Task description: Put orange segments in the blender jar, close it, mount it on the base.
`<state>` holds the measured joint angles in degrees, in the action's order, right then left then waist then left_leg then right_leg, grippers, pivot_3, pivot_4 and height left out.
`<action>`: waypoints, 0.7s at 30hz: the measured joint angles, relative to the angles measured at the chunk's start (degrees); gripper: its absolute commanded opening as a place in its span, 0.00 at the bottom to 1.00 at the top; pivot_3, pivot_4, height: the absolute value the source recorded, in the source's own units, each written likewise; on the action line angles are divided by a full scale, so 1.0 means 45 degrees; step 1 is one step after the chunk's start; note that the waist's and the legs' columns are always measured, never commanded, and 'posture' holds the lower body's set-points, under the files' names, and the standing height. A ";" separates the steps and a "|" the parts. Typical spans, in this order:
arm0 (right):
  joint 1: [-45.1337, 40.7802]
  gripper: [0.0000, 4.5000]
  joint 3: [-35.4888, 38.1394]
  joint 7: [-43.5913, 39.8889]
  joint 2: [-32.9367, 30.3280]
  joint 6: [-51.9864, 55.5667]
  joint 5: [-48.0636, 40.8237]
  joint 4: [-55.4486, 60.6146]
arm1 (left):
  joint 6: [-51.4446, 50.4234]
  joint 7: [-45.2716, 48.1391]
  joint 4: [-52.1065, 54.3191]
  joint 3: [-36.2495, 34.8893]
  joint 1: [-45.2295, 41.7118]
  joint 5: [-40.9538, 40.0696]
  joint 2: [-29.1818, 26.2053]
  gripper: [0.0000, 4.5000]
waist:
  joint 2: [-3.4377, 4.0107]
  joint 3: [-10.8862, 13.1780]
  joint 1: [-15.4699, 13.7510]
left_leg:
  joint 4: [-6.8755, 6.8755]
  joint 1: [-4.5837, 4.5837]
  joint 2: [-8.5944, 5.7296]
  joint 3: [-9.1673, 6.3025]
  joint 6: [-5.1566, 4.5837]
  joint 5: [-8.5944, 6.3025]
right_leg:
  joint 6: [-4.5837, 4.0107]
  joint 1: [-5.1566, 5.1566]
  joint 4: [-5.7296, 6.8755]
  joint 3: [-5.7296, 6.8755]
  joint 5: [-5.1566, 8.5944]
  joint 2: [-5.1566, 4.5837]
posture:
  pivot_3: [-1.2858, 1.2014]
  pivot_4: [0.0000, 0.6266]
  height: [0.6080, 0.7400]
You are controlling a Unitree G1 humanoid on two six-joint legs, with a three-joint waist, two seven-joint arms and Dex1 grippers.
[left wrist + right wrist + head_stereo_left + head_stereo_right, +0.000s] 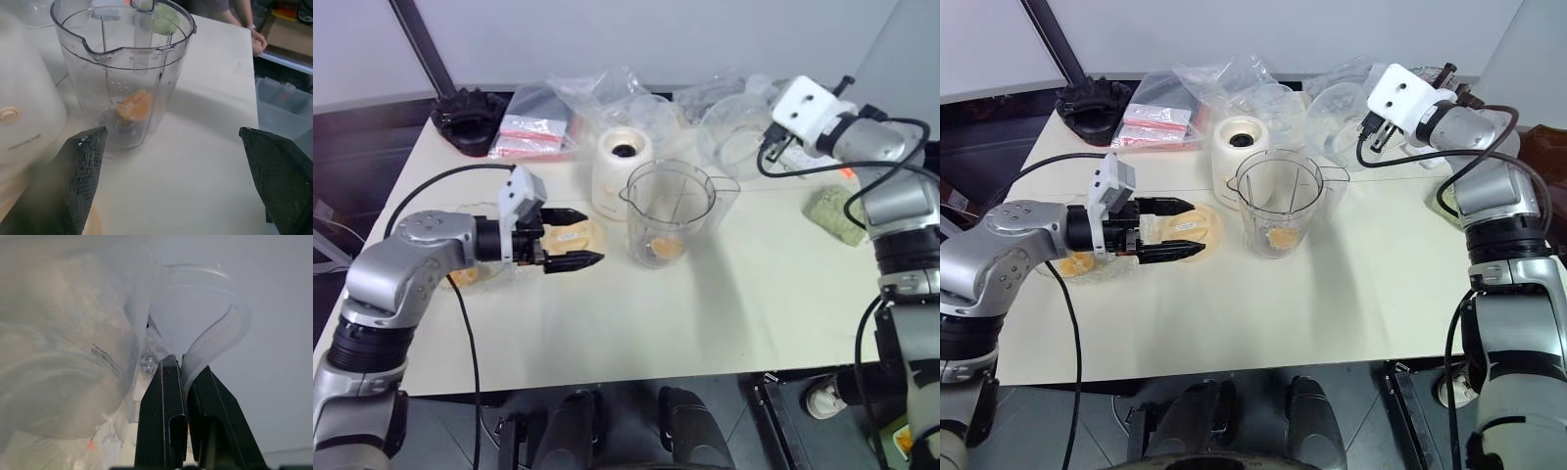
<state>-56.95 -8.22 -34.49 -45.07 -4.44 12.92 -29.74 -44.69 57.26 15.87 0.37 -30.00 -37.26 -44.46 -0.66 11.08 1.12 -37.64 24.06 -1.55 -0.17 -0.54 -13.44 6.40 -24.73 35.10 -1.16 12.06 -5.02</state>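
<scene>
The blender jar [671, 211] stands upright and uncovered at the table's middle, with an orange segment [136, 105] lying at its bottom by the blade. The cream-white base [619, 162] is just behind it, its dark socket bare. More orange segments [465, 277] lie on a clear dish [576, 235] to the jar's left. My left gripper [595, 236] hovers open over the cream lid between that dish and the jar, pointing at the jar, with nothing between its fingers. At the back right my right gripper [771, 147] is shut on the handle of a clear plastic jug [729, 132], lifted off the table.
A black toothed ring [468, 119] sits at the back left corner. Crumpled clear bags and red-and-white packets [533, 132] lie behind the base. A green sponge [837, 213] rests by the right edge. A person's hand [257, 41] shows beyond the table.
</scene>
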 measured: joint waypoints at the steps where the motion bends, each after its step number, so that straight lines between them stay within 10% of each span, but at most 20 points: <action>1: -0.0035 0.01 -0.0017 0.0031 0.0028 -0.0107 0.0084 -0.0074 | -0.0004 -0.0005 0.0000 0.0000 0.0000 0.0000 0.0000 1.00 | 0.0000 0.0000 -0.0002 | 0.0000 0.0000 0.0000 0.0000 0.0000 0.0000 | 0.0000 0.0000 0.0001 0.0000 0.0000 0.0000 | 0.52 0.24 1.00; 21: -0.0394 0.01 -0.0545 0.1664 0.0021 -0.2520 0.2339 -0.0608 | -0.0036 -0.0026 -0.0001 0.0000 -0.0002 0.0002 0.0029 1.00 | 0.0000 0.0000 -0.0001 | 0.0000 0.0000 -0.0001 0.0000 0.0009 0.0006 | -0.0001 0.0000 0.0004 -0.0001 -0.0001 0.0000 | 0.52 0.24 1.00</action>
<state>-58.72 -10.68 -27.00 -44.97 -15.78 23.44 -32.48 -44.85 57.14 15.87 0.37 -30.01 -37.25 -44.33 -0.66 11.08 1.11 -37.64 24.06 -1.56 -0.17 -0.50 -13.41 6.40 -24.73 35.12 -1.16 12.05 -5.02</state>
